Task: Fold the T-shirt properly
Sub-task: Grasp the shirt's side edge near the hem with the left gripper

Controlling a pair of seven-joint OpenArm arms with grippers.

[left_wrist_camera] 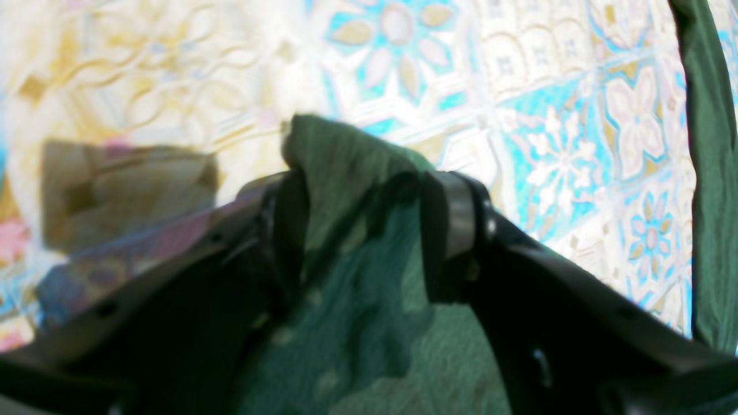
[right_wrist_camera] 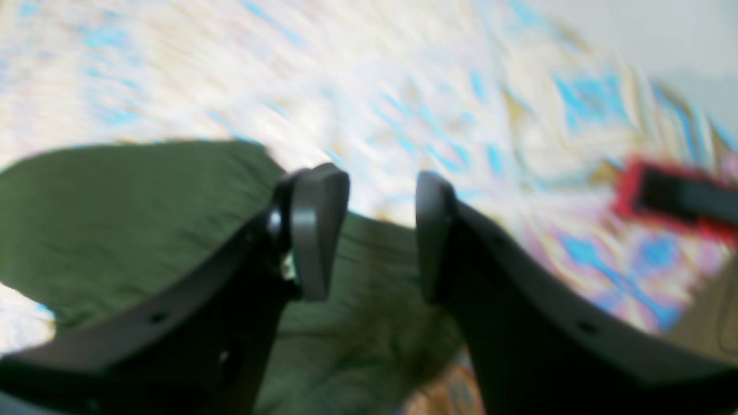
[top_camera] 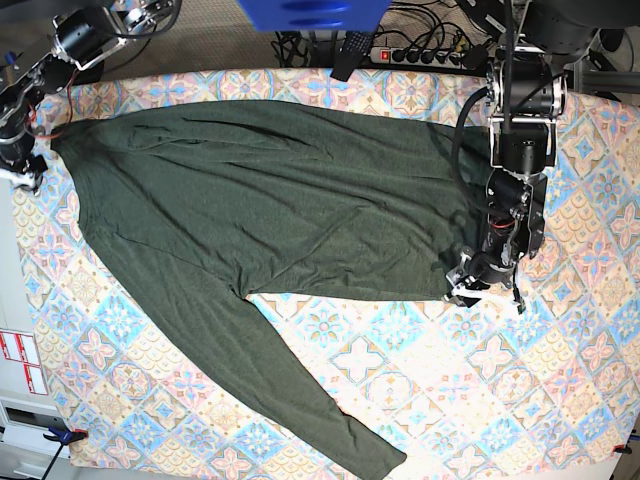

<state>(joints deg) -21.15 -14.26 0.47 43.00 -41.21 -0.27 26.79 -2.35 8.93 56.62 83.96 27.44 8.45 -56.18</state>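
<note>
Your shirt (top_camera: 270,200) lies spread across the patterned cloth (top_camera: 400,380) on the worktop, its body stretched from the far left corner in the base view over to the right side, with one long sleeve (top_camera: 310,390) trailing down toward the near edge.

Your left claw (left_wrist_camera: 363,190), on the right of the base view, is part open around the shirt: in the left wrist view a bunched fold of green fabric stands up between the two fingers (left_wrist_camera: 455,213) and fills the gap. In the base view this claw (top_camera: 485,280) sits at the shirt's right edge.

Your right claw (right_wrist_camera: 380,230) is released: the right wrist view, though blurred, shows its fingers (right_wrist_camera: 314,225) apart with nothing between them, above green fabric (right_wrist_camera: 115,213). In the base view that arm (top_camera: 25,110) is at the shirt's far left corner, the claw itself too small to make out.

Red-and-white items and a black piece with a cable lie at the worktop's left edge.
</note>
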